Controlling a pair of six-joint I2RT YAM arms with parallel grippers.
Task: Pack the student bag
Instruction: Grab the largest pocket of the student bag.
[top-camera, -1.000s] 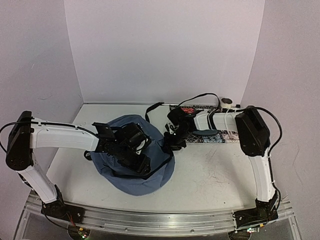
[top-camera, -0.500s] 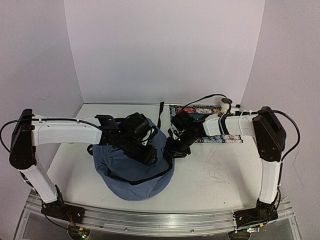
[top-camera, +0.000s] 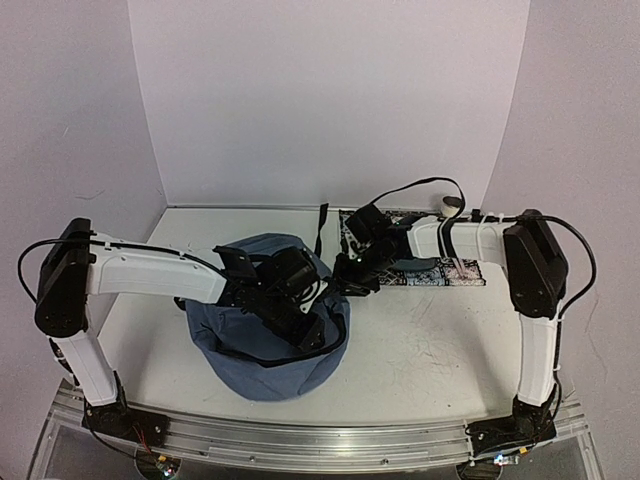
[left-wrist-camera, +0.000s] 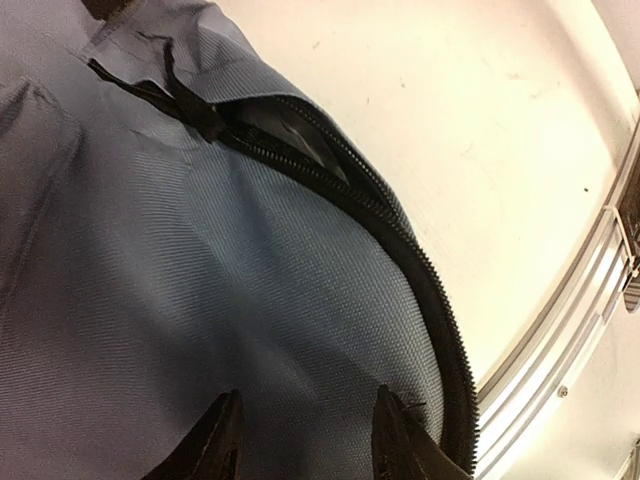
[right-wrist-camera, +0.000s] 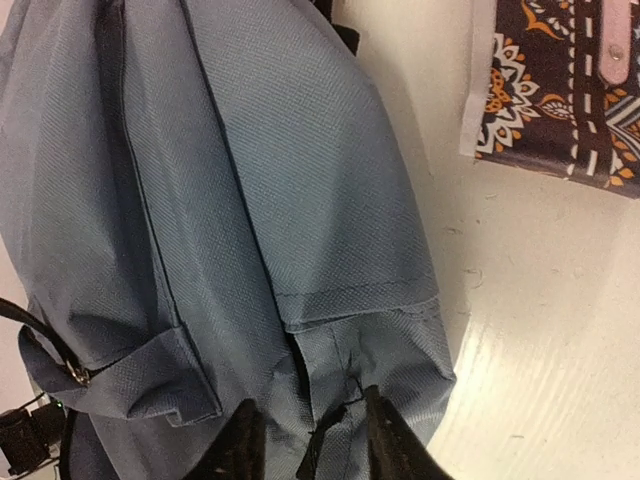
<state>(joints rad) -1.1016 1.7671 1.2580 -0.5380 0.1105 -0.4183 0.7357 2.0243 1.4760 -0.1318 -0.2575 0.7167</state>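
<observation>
The student bag lies slumped on the table in front of the left arm, its zipper partly undone; the right gripper is open over a puckered fold at the bag's right edge; the left gripper presses onto the top fabric with its fingers apart, and I cannot tell whether they pinch it; a black strap trails behind; a patterned cloth lies to the right.
</observation>
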